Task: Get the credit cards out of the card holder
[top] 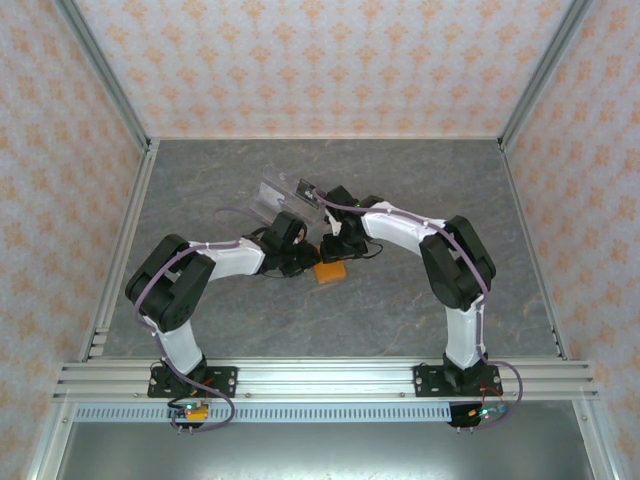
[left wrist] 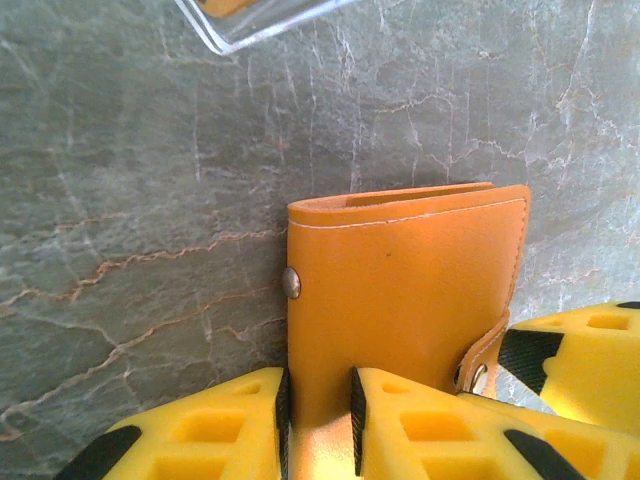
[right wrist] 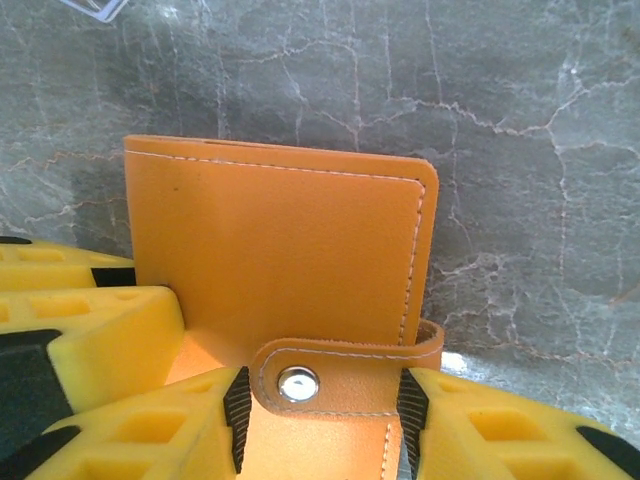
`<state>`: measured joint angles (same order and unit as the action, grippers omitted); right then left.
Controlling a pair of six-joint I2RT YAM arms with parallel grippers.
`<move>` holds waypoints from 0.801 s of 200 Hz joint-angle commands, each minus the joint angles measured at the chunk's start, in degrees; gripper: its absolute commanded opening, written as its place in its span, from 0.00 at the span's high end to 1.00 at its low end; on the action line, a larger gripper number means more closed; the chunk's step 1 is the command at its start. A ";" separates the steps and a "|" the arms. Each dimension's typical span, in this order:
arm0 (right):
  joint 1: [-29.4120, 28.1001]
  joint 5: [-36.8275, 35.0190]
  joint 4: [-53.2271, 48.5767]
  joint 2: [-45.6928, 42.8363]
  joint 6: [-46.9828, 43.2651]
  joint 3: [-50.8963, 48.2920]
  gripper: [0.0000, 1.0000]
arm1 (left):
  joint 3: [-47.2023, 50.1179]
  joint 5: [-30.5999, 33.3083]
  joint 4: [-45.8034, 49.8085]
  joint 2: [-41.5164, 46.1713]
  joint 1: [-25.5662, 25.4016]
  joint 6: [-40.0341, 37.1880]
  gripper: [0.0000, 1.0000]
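The orange card holder is folded shut and lying flat between the two arms at mid table. My left gripper is partly open at its left edge, near the snap stud. My right gripper is open over the upper face, one jaw at each end of the snapped strap. The strap's snap is closed. The right gripper's yellow finger shows beside the holder in the left wrist view. The credit cards are hidden inside the closed holder.
A clear plastic piece lies on the grey marble table just beyond the grippers, and its corner sits at the top of the left wrist view. Aluminium frame rails and patterned walls enclose the table.
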<state>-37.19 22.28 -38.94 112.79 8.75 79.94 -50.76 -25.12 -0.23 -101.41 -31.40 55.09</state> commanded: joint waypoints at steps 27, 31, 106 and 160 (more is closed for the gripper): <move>-0.18 -2.48 -1.14 3.00 0.27 0.62 0.57 | 1.26 -1.11 -0.92 -1.59 -0.18 1.25 0.79; -0.18 -2.55 -1.06 2.99 0.45 0.52 0.57 | 1.28 -0.99 -0.90 -1.65 -0.21 1.29 0.79; -0.10 -4.87 1.67 1.20 4.17 -1.27 0.74 | 1.88 -1.34 0.71 -2.63 0.10 2.45 0.81; 2.17 -1.58 6.14 -1.32 8.30 -4.84 0.81 | 3.51 -2.21 -0.42 -4.04 0.55 3.90 0.81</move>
<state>-36.80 21.34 -36.21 111.59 13.56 78.17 -49.47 -27.00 -3.79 -102.06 -30.59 57.93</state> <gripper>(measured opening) 0.198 0.192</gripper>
